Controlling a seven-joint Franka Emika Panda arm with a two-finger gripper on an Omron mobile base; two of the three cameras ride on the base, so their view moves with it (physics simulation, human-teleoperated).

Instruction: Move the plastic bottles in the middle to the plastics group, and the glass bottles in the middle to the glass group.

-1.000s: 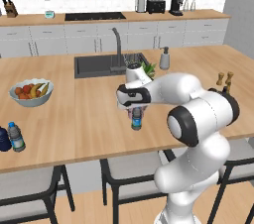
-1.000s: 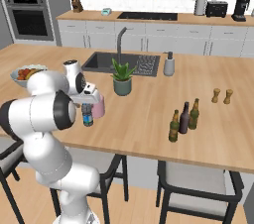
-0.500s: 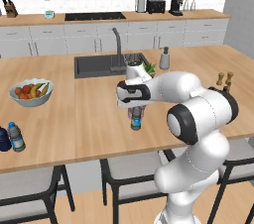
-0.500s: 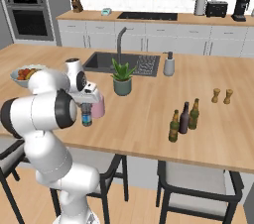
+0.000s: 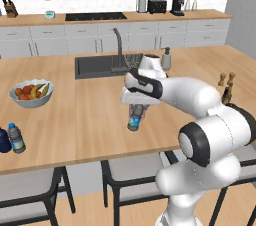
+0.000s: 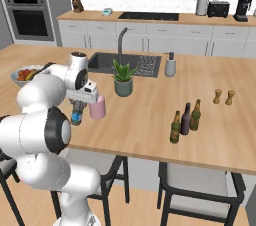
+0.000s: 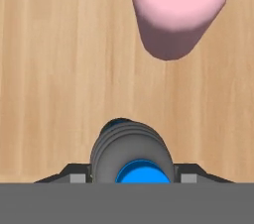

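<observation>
The hand has its fingers closed on the water bottle at the hand view's lower edge. The pink bottle is cropped at that view's top. In the left base view the arm hides the water bottle's cap and the pink bottle.

A small clear plastic water bottle shows a bright blue cap and blue-green label. Just beside it, the wide pink bottle has a greyish-white cap. The pink bottle stands on the light wood-grain counter.
</observation>
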